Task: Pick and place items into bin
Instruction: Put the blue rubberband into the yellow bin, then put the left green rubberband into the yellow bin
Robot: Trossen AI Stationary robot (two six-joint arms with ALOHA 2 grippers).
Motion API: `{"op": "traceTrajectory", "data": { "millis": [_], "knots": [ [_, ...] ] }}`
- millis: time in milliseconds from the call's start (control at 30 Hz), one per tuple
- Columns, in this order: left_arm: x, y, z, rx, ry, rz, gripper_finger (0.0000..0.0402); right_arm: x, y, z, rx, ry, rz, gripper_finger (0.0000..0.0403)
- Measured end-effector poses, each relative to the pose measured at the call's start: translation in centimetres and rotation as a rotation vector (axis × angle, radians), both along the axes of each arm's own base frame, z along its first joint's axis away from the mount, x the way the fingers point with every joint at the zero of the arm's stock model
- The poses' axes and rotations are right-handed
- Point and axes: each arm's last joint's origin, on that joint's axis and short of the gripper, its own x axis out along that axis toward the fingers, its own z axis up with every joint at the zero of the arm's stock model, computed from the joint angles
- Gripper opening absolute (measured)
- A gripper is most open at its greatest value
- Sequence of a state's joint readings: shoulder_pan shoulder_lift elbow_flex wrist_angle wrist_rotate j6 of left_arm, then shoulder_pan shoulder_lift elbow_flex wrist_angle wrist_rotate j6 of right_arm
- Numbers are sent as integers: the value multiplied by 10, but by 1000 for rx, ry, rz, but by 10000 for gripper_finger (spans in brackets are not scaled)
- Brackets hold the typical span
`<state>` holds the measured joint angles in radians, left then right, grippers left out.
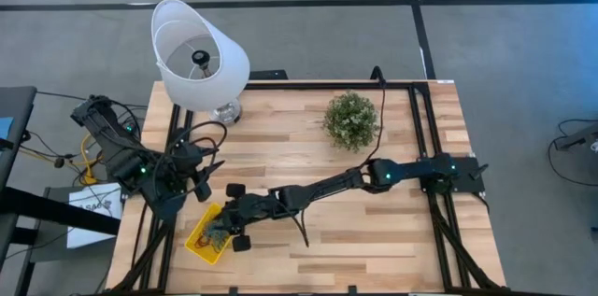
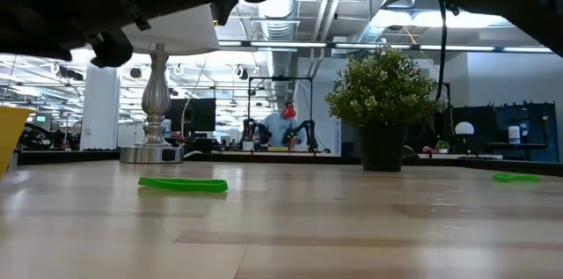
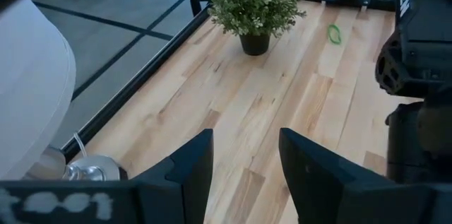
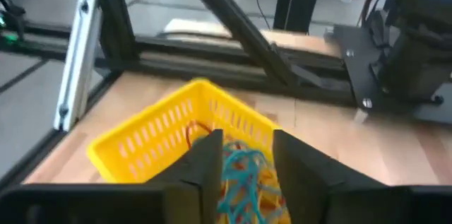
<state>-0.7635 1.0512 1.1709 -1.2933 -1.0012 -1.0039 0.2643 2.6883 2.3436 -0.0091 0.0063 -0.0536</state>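
The yellow bin (image 4: 145, 138) sits near the table's front left corner (image 1: 199, 243), with mostly teal and some red loops inside it. My right gripper (image 4: 244, 171) reaches across the table and hangs over the bin (image 1: 222, 225). Its fingers are open, with a teal tangle of loops (image 4: 240, 174) showing in the gap. My left gripper (image 3: 244, 174) hovers open over bare wood beside the bin's far side (image 1: 200, 182), holding nothing. A green loop (image 2: 183, 185) lies flat on the table. Another green loop (image 3: 335, 34) lies past the plant. My right gripper's fingers (image 4: 207, 164) stand apart on either side of the teal tangle of loops above the bin. Whether they touch the loops I cannot tell.
A white lampshade on a silver base (image 1: 198, 53) stands at the far left. A small potted plant (image 1: 351, 120) stands at the far middle. Black frame rails (image 1: 422, 119) run along the table's edges. Bare wood lies between the plant and the near edge.
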Motion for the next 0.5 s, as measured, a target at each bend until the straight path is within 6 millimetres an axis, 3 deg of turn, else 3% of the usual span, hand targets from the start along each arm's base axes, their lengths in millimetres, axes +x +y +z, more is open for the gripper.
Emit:
{"op": "traceTrajectory", "data": {
  "millis": [200, 400, 500],
  "knots": [
    [0, 0, 0, -14, 13, -7, 153, -11, -2, 19, -29, 114, 7, 163],
    [0, 0, 0, -17, 4, 0, 153, -40, -10, 72, -62, 284, 3, 161],
    [0, 0, 0, 4, -7, 6, 153, -64, -16, 102, -73, 400, -9, 150]
  ]
}}
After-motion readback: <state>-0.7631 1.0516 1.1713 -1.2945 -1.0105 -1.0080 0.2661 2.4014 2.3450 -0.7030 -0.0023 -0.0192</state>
